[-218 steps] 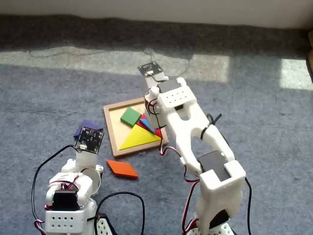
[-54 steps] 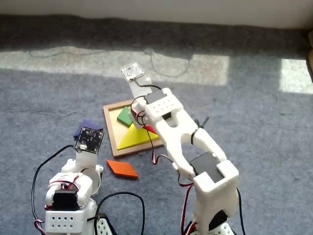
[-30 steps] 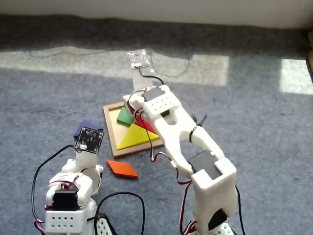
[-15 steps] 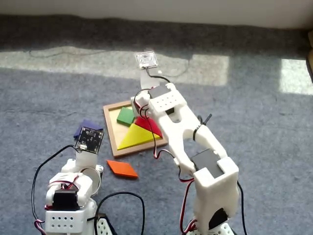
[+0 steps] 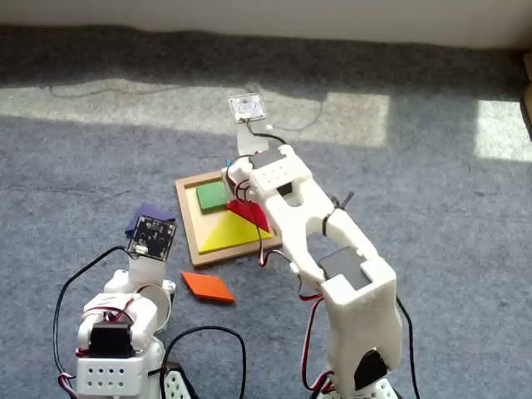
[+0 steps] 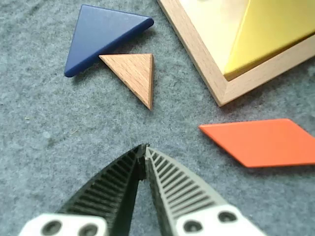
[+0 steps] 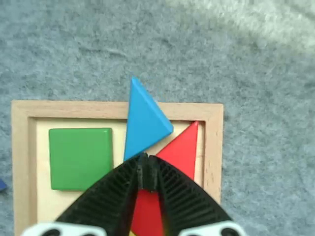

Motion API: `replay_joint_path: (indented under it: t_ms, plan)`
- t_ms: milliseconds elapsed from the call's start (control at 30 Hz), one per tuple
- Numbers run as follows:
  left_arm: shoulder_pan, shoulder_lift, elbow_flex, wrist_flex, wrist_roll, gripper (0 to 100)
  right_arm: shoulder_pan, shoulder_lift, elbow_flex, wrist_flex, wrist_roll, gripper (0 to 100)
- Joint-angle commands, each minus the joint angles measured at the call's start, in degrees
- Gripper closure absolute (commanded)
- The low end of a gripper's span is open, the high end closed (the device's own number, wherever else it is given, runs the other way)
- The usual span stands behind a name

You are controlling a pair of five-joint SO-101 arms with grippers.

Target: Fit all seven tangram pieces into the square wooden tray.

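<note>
The square wooden tray point(image 7: 118, 109) point(image 5: 188, 218) holds a green square point(image 7: 81, 157) point(image 5: 211, 196), a red triangle point(image 7: 179, 157) point(image 5: 254, 215) and a yellow triangle point(image 5: 223, 235) point(image 6: 275, 29). A light blue triangle point(image 7: 142, 120) lies tilted across the tray's far rim, half in and half out. My right gripper point(image 7: 146, 164) is shut, its tips at that triangle's near corner. My left gripper point(image 6: 144, 148) is shut over bare carpet. Beyond it lie a small wood triangle point(image 6: 133, 73), a dark blue triangle point(image 6: 103, 34) point(image 5: 147, 214) and an orange parallelogram point(image 6: 261, 142) point(image 5: 208, 287).
The right arm point(image 5: 287, 187) stretches over the tray's right side. The left arm point(image 5: 125, 324) sits at the lower left, just left of the orange parallelogram. Grey carpet runs all around, with cables point(image 5: 274, 104) beyond the tray.
The right arm's wrist swung left, then partly back right over the tray's far side and uncovered more of the green square. The left arm and the loose pieces stayed put.
</note>
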Motion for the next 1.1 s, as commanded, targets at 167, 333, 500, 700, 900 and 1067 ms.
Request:
replay_joint_path:
  t_ms: [167,333,500,700,900,1067]
  plan:
    - [-0.57,-0.57,1.10,0.26,-0.26,100,-0.84,-0.48,-4.26,-0.92,-0.35,98.9]
    - [-0.57,-0.57,1.10,0.26,-0.26,100,-0.75,-4.53,-3.91,-0.92,-0.35,98.9]
    - [-0.57,-0.57,1.10,0.26,-0.26,100,-0.66,-10.77,-3.65,-1.01,-0.35,98.9]
    - [-0.66,-0.57,1.10,0.26,-0.26,100,-0.40,-7.52,-3.74,-3.56,-0.35,98.9]
    - [-0.66,-0.57,1.10,0.26,-0.26,100,1.01,-3.38,-3.91,-4.18,-0.35,98.9]
    - [-0.66,-0.57,1.10,0.26,-0.26,100,2.33,-3.38,-4.18,3.82,-0.35,98.9]
